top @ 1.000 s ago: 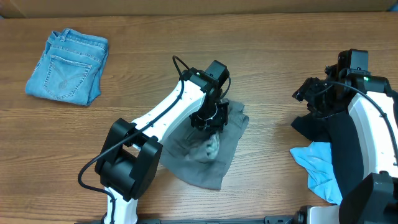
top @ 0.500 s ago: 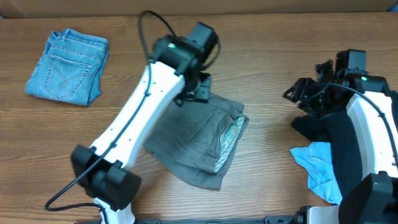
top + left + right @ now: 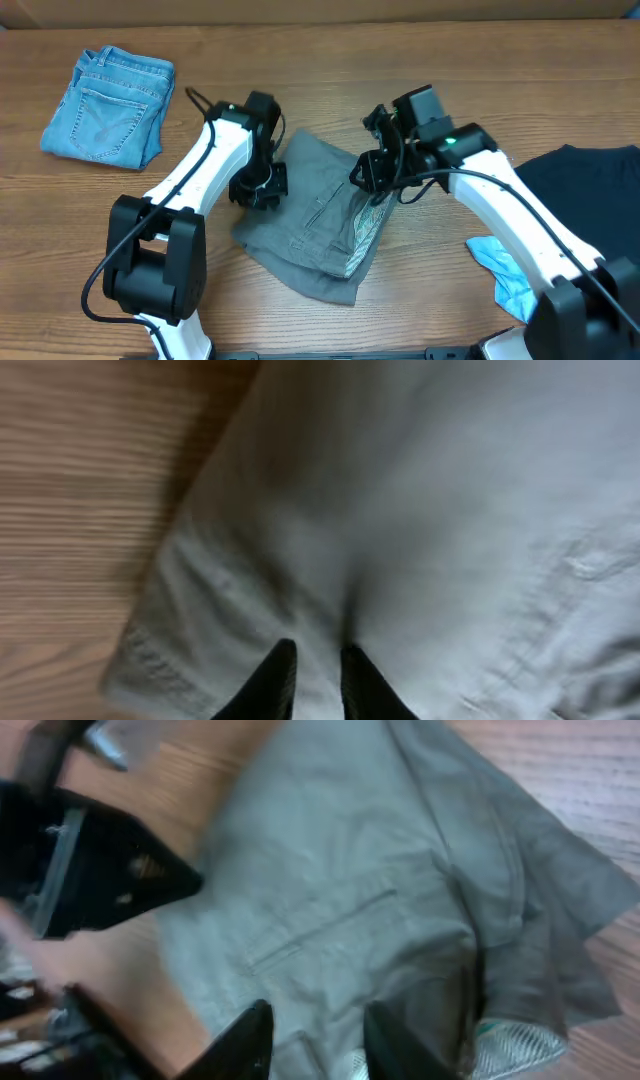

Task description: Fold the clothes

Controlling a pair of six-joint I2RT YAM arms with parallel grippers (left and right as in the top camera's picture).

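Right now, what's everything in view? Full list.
grey shorts: 1, grey with a pale inner waistband showing, table centre, partly folded
jeans: 1, light-blue denim, folded, far left corner
navy shirt: 1, dark navy, right edge, partly under the right arm
light-blue cloth: 1, light blue, crumpled, near right, beside the shirt
table: 1, brown wood grain, under everything
left gripper: 1, black, at the shorts' left edge, fingers close together above the fabric
right gripper: 1, black, over the shorts' right side, closing
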